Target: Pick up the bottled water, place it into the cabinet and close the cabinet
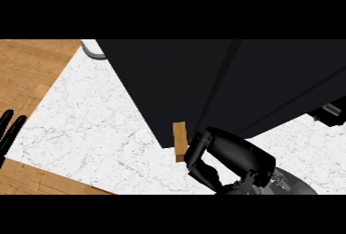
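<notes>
Black panels of the cabinet (283, 77) fill the far and right part of the white worktop (94, 119). The bottled water shows nowhere and is probably inside already. Toward the worktop's near edge, the right robot hand (229, 157) has its fingers curled and pinches nothing. It sits just beside the wooden handle (180, 141) at the lower corner of the door (169, 87); whether a finger touches the handle cannot be told from this angle. The left robot hand (9, 130) rests at the worktop's left edge, fingers straight. The risk from here is a glancing push. Curled fingers could slide off the door's edge and leave it ajar. They could also catch behind the handle and drag the door open as the arm draws away.
</notes>
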Robot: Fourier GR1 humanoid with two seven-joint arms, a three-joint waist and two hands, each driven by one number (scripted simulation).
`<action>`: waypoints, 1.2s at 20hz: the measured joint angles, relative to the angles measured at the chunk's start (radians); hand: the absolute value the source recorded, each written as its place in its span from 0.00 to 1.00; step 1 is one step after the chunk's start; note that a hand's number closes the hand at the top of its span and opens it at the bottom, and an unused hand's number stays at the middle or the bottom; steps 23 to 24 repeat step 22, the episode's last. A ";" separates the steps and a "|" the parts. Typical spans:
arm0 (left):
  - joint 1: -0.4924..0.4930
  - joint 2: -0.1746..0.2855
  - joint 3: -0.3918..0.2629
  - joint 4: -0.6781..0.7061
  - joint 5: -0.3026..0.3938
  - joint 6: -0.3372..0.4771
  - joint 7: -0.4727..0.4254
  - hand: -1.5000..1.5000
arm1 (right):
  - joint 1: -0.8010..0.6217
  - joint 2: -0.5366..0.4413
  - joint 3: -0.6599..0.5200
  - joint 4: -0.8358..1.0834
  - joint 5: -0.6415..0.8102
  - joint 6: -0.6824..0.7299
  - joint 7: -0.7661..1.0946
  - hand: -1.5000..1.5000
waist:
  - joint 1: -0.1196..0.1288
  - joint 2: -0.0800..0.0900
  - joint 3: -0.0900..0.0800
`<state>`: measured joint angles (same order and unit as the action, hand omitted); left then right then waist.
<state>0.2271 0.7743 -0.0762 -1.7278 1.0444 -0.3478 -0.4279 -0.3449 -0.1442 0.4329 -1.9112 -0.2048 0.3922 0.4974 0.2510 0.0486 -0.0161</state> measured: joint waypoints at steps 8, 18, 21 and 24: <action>0.015 -0.003 0.018 0.023 0.001 -0.011 -0.011 0.00 | -0.316 0.121 -0.127 0.311 0.106 -0.246 0.038 1.00 | -0.028 -0.010 0.008; 0.020 -0.013 0.031 0.042 0.012 -0.028 -0.018 0.00 | -0.468 0.145 -0.132 0.512 0.045 -0.461 0.023 0.00 | -0.061 -0.028 0.015; 0.023 -0.016 0.032 0.045 0.014 -0.034 -0.019 0.00 | -0.489 0.145 -0.120 0.543 0.011 -0.511 0.013 0.00 | -0.068 -0.031 0.014; 0.023 -0.016 0.035 0.048 0.014 -0.039 -0.021 0.00 | -0.495 0.145 -0.117 0.551 0.000 -0.525 0.012 0.00 | -0.070 -0.032 0.015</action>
